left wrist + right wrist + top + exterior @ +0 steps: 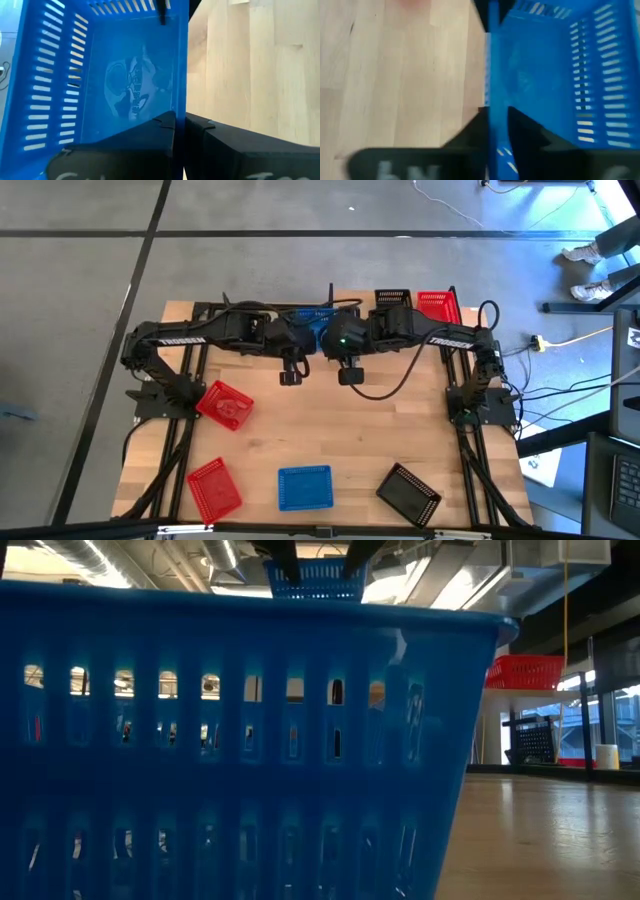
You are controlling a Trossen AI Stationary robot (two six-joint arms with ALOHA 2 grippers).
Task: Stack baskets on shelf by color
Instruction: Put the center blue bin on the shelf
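Both grippers hold one blue basket [312,317] in the air at the table's far middle; in the low view that blue basket [318,580] hangs high between two dark fingers. My left gripper [181,125] is shut on its left wall, my right gripper [494,125] on its right wall. A second blue basket [304,487] stands on its base at the near edge and fills the low view [230,750]. Two red baskets [225,402] [213,488] and a black basket [408,493] sit on the tabletop. A black basket [392,300] and a red basket [438,305] stand at the far right. My left gripper pinches the held basket's left side wall [180,95] at the rim, one finger inside the basket and one outside, coming from above. The basket hangs clear of the table. My right gripper pinches the opposite, right side wall [492,75] the same way, one finger inside and one outside, from above.
The light-wood tabletop [320,430] lies bare between the near row of baskets and the arms, but for a red basket on the left. Black frame posts [180,440] [475,450] run along both sides. In the low view the red basket [525,670] sits higher than the black basket [535,740] at the far right.
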